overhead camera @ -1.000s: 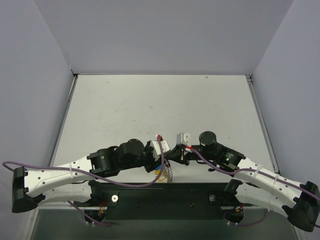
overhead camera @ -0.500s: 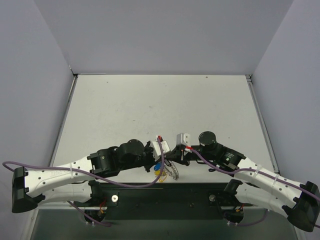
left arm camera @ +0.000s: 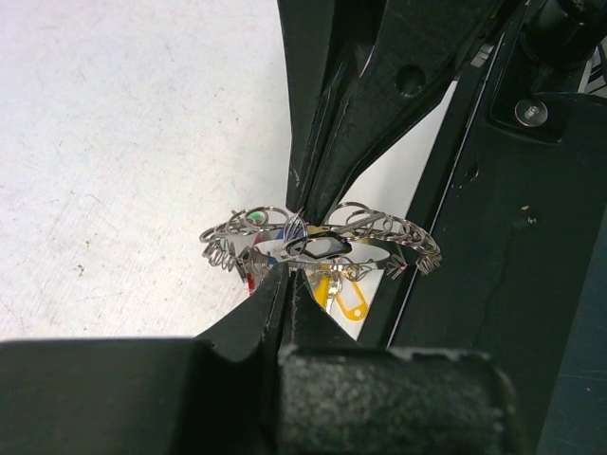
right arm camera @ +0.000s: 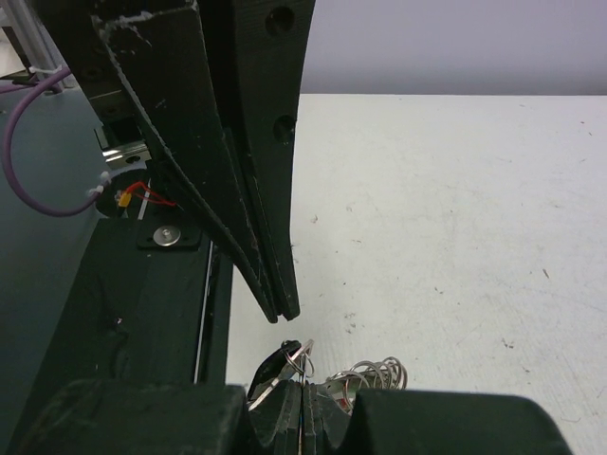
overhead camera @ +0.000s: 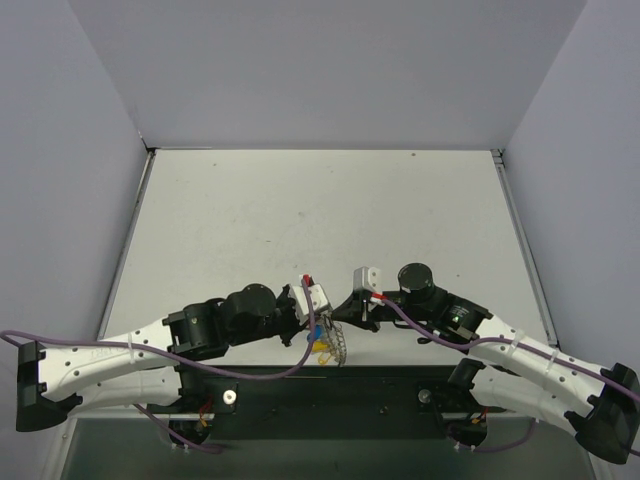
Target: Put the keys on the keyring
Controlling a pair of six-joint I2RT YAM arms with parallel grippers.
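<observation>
The keyring, silvery with a coiled rim, hangs at the table's near edge; it also shows in the top view. Coloured keys hang on it: a yellow one, a black one, and bits of green, blue and red. My right gripper is shut on a small loop of the keyring's rim beside the black key. It shows from above in the left wrist view. My left gripper is shut, its tips close to the rim. In the right wrist view, my left gripper stands just clear of the ring.
The black base rail runs along the table's near edge, right beside the ring. The white table stretches away behind the grippers, walled on three sides. Both arms meet at the near middle.
The left arm has drawn back to the left and its wrist has turned. The ring swung flatter half a second ago and now hangs steeper again. The right arm has barely moved.
</observation>
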